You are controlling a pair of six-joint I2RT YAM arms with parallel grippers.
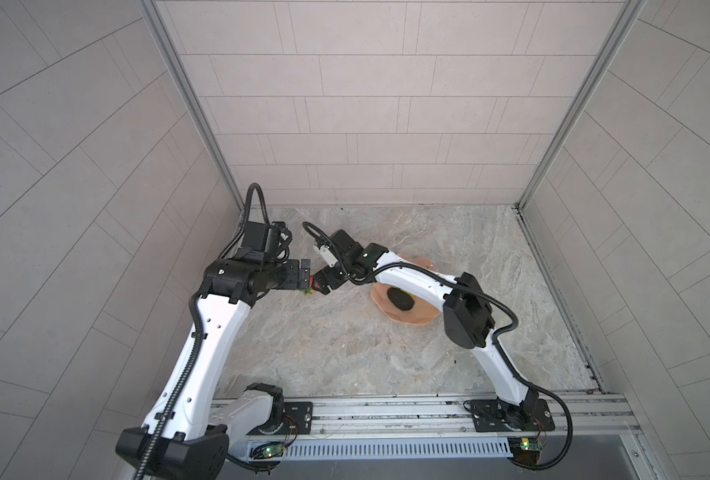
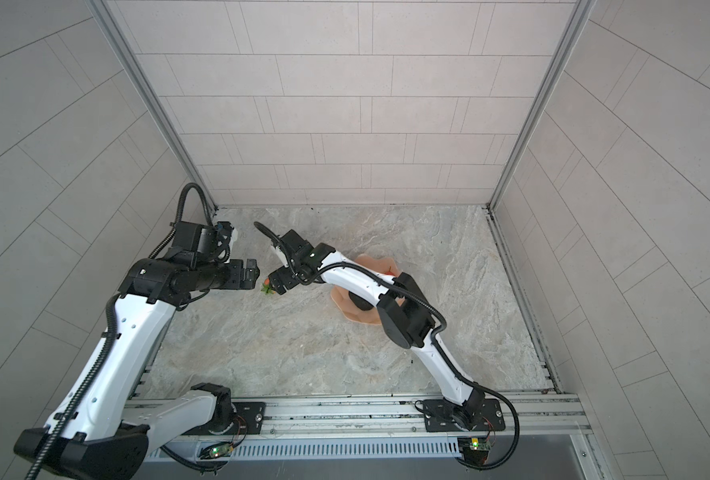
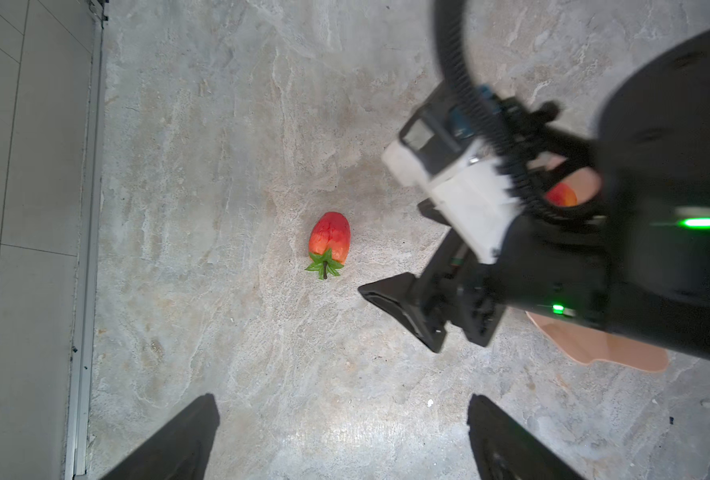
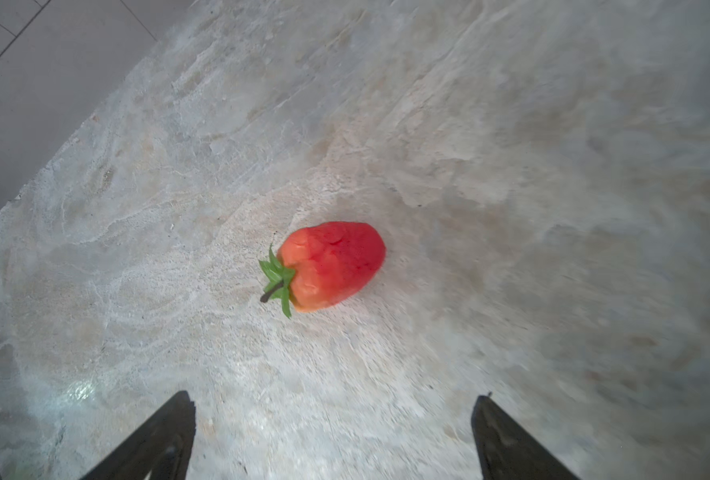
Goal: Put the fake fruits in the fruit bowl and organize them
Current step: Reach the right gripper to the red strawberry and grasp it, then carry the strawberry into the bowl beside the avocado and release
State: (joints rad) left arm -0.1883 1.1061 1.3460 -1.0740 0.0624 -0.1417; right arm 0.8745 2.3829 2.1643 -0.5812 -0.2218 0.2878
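Gaping empty, right tool (image 4: 332, 397) and left tool (image 3: 343, 397), strawberry (image 4: 332, 266) on tabletop (image 1: 345, 353) between, right arm (image 1: 411, 282) overlapping bowl (image 1: 407, 319).

Both top views look steeply down from high above the aluminium base rail (image 1: 386, 411) onto the marbled grey stone desk (image 1: 345, 353); both wrist cameras hang close over it, sharing the green-leafed red plastic strawberry (image 3: 329, 241).

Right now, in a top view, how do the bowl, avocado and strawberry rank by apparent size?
1. bowl, largest, though partly covered.
2. avocado.
3. strawberry, smallest; it is partly hidden too.
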